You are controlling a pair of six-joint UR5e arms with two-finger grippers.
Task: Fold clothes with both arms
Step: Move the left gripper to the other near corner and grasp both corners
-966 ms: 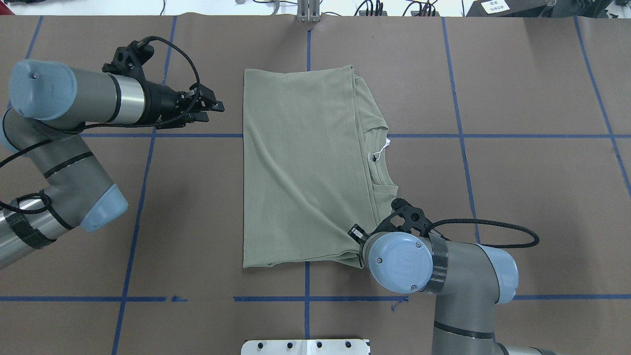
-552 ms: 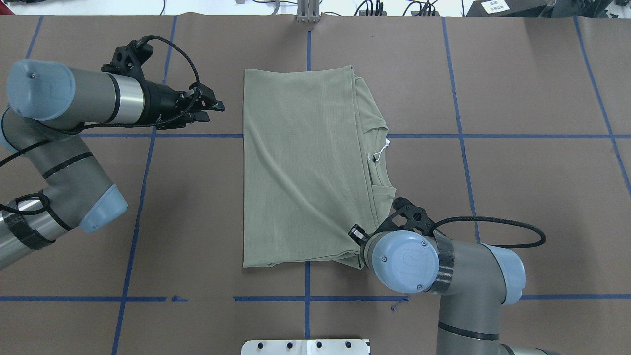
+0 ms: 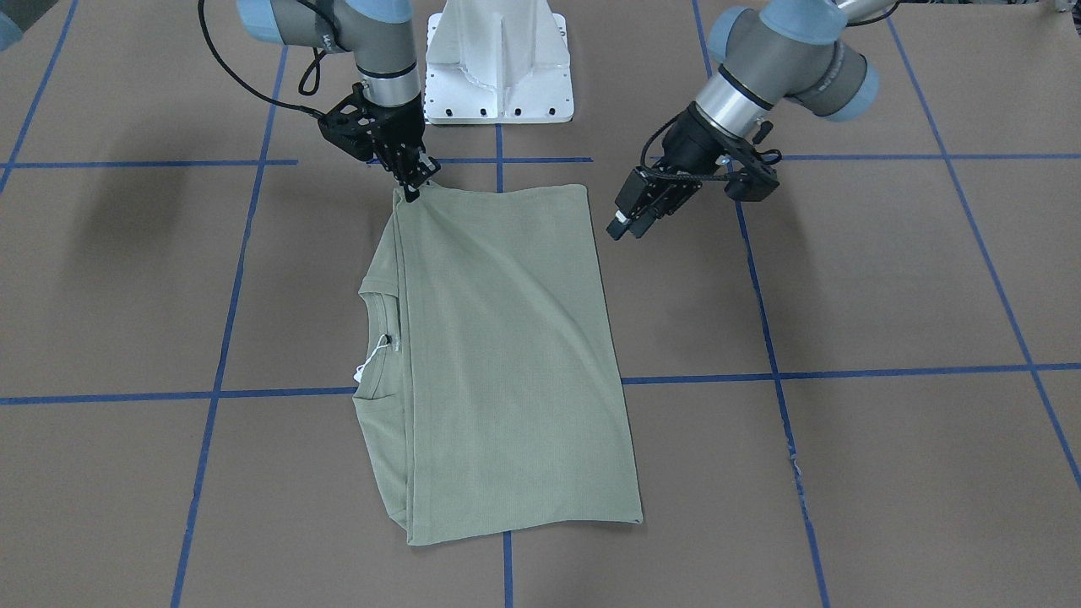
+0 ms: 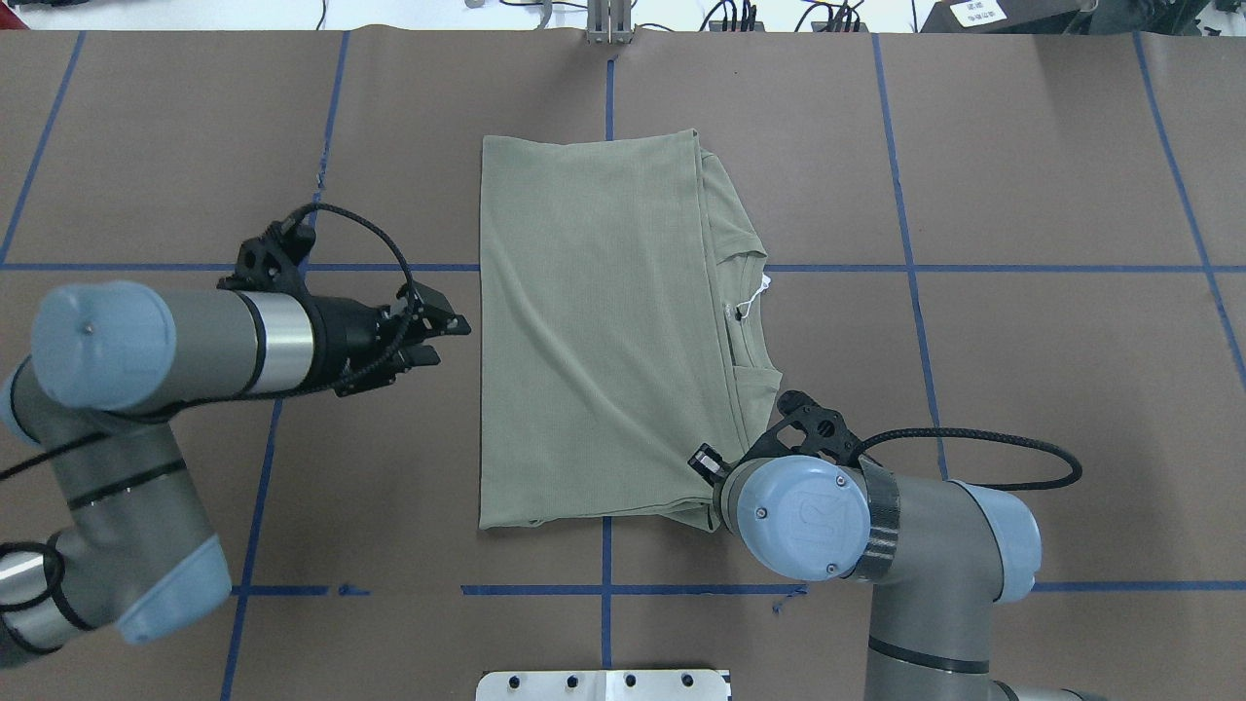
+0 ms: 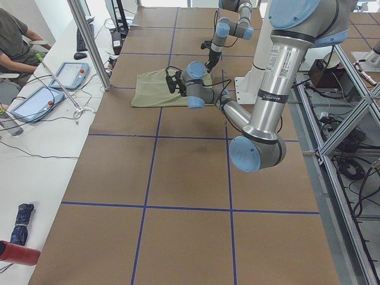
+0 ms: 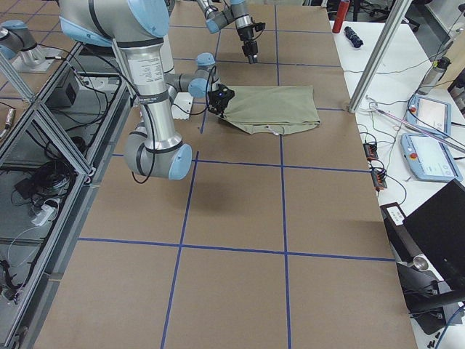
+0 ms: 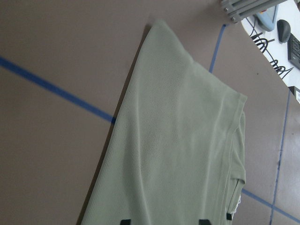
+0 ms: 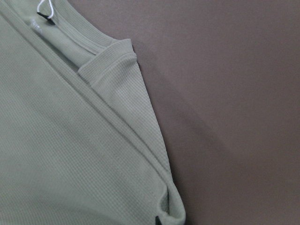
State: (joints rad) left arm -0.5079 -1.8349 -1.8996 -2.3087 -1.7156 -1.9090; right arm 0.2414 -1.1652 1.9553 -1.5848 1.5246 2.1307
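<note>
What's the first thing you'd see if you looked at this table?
A green shirt, folded over, lies in the middle of the brown table. The right gripper pinches a corner of it near the robot, while the left gripper hovers open beside the opposite long edge. A small white tag sits at the collar.

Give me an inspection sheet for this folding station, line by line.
surface: brown table cover with a blue tape grid, lying flat.
job's things: green shirt folded lengthwise; collar and white tag exposed along one side.
clutter: nothing seen.
tools: left tool open, beside the shirt's edge, not touching; right tool shut on the shirt's corner nearest the robot.
cables: black cable loops off the right wrist, off the shirt.
surroundings: white pedestal; seated operator at a side bench.
</note>
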